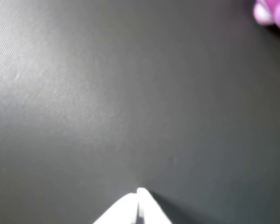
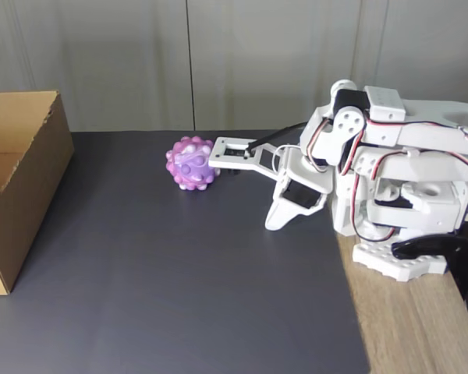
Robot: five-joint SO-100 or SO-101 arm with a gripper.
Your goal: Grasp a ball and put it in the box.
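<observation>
The ball (image 2: pixel 190 164), purple-pink with rounded paler bumps, rests on the dark mat near its far edge. In the wrist view only a piece of the ball (image 1: pixel 273 14) peeks in at the top right corner. My white gripper (image 2: pixel 274 222) points down at the mat to the right of the ball and somewhat nearer the camera, apart from it. From the wrist, the gripper (image 1: pixel 140 193) has its two fingertips pressed together, shut with nothing held. The brown cardboard box (image 2: pixel 23 179) stands open-topped at the far left.
The dark mat (image 2: pixel 179 288) covers most of the table between the ball and the box. A strip of bare wooden tabletop (image 2: pixel 413 327) runs along the right, where the arm's white base (image 2: pixel 405 226) is mounted.
</observation>
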